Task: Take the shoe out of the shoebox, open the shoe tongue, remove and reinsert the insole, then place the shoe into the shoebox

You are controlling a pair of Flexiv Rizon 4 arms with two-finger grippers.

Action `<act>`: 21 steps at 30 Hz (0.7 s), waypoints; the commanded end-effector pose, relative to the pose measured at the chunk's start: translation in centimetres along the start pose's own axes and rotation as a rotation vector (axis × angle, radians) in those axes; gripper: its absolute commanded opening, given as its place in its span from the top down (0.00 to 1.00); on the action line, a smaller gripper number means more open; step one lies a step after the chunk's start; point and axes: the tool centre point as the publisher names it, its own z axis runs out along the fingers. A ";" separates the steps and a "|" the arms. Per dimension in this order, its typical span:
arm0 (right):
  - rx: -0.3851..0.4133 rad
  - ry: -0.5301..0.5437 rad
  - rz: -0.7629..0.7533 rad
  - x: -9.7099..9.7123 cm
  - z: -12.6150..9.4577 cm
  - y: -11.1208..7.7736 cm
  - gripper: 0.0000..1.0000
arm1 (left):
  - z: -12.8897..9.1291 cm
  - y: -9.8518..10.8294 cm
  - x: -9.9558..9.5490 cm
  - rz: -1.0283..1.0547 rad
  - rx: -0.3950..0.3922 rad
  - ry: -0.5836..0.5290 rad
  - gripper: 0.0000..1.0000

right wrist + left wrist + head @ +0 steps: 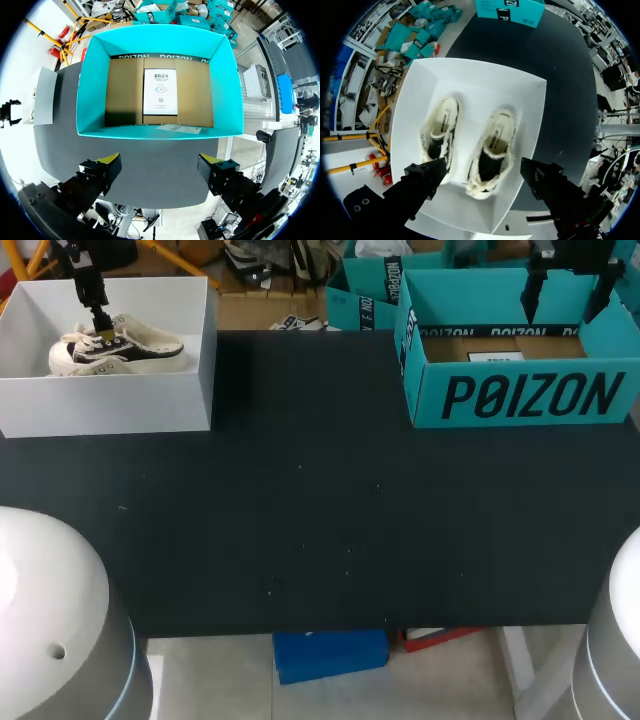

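Observation:
A white shoebox (110, 400) stands at the table's far left and holds a pair of cream low-top shoes (120, 345) with dark trim. My left gripper (100, 318) hangs above the box, right over the shoes. In the left wrist view the two shoes lie side by side, openings up. The left gripper (485, 177) is open, its fingers spread wide to either side of the nearer shoe (494, 152), with the other shoe (441, 132) beside it. Neither finger grips anything. My right gripper (565, 295) is open and bare above the teal box (520, 395).
The teal cardboard box (95, 90) at the far right is open-topped, and a printed sheet (161, 91) lies on its brown floor under the right gripper (161, 170). A second teal box (365, 295) sits behind it. Dark tabletop (320, 500) spreads between the boxes and the front edge.

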 end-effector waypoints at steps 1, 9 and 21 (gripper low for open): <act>0.000 0.000 0.000 0.0 0.0 0.0 0.00 | 1.8 0.4 -1.7 0.009 -0.004 0.015 0.31; 0.000 0.000 0.000 0.0 0.0 0.0 0.00 | 4.1 1.4 -2.2 0.051 -0.019 0.034 0.36; 0.000 0.000 0.000 0.0 0.0 0.0 0.00 | 7.6 2.3 -1.9 0.136 -0.075 0.048 0.38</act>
